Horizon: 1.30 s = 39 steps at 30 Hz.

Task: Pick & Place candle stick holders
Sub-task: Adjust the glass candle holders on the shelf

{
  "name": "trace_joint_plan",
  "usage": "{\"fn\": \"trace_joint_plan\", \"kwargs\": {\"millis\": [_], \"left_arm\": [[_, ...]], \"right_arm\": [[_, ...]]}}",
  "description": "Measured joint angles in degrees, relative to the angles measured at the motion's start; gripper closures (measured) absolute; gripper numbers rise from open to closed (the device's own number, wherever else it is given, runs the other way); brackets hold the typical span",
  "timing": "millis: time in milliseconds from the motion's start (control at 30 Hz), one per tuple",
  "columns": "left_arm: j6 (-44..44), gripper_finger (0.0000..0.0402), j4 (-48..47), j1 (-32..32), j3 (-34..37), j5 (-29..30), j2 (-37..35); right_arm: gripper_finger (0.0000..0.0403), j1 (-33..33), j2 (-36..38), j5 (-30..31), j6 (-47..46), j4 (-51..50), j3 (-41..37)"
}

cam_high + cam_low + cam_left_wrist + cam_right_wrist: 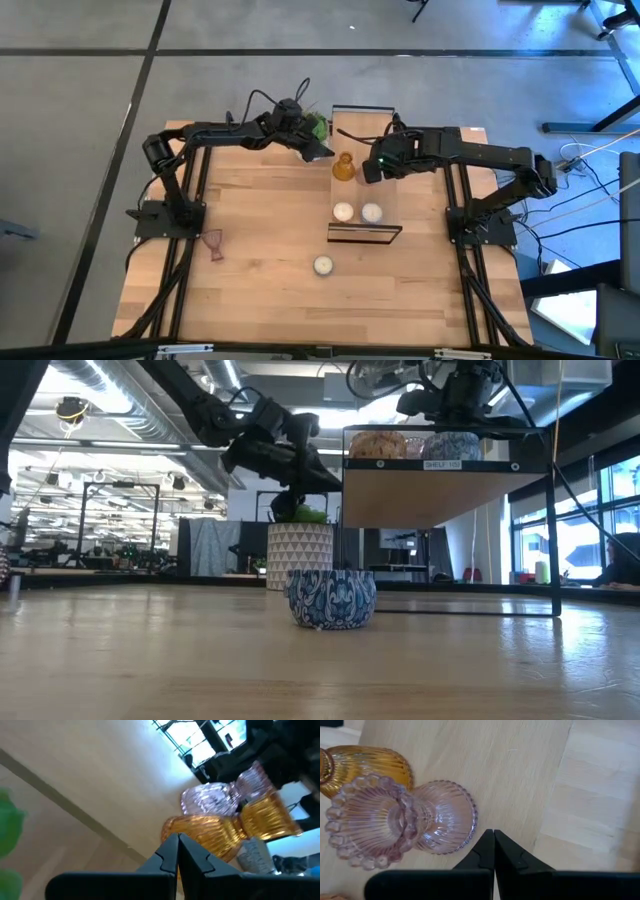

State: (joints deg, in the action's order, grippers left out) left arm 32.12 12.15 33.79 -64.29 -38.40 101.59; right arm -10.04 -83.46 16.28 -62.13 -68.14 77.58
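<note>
From above, the right arm hides the pink holder; the amber holder (right wrist view) is edge-cropped.

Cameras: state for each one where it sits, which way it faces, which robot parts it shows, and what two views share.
High view: overhead, looking straight down; both arms, left gripper, right gripper, over the shelf.
Low view: at tabletop height, looking level across; arms enter from above.
Left wrist view: past shut fingers at the amber holder.
Right wrist view: past shut fingers at a pink holder.
Shared: both wrist views show the amber and pink holders.
</note>
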Motion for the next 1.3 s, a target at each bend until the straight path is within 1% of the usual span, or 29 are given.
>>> {"fn": "trace_joint_plan", "kwargs": {"millis": [300, 433, 700, 900, 1167, 1233, 1300], "left_arm": [[-3.75, 0.04, 0.5, -2.71, -0.13, 4.63, -0.3], [-5.18, 0.04, 0.54, -4.24, -0.13, 7.56, -0.3], [-5.24, 0.0399, 0.96, -5.21, -0.13, 8.68, -0.3], [-4.56, 0.04, 0.86, -5.14, -0.13, 6.83, -0.31], [-4.43, 0.0399, -0.66, -5.58, -0.15, 6.89, -0.63], [-5.07, 0.04, -1.18, -5.6, -0.15, 7.64, -1.4], [-6.38, 0.0399, -2.69, -5.39, -0.15, 10.15, -2.65]], "right_arm": [[0.0403, 0.53, 0.0, 0.03, 0.02, 0.05, 0.0], [0.0403, 0.69, 0.0, 0.16, 0.02, 0.15, 0.0], [0.0403, 0.72, 0.0, 0.16, 0.02, 0.19, 0.0], [0.0403, 0.72, 0.0, 0.16, 0.07, 0.94, 0.0], [0.0403, 0.72, 0.0, 0.16, 0.7, 3.19, 0.02], [0.0403, 0.72, 0.0, 0.16, 0.7, 3.19, 0.02], [0.0403, 0.72, 0.0, 0.15, 0.7, 3.21, 0.02]]}}
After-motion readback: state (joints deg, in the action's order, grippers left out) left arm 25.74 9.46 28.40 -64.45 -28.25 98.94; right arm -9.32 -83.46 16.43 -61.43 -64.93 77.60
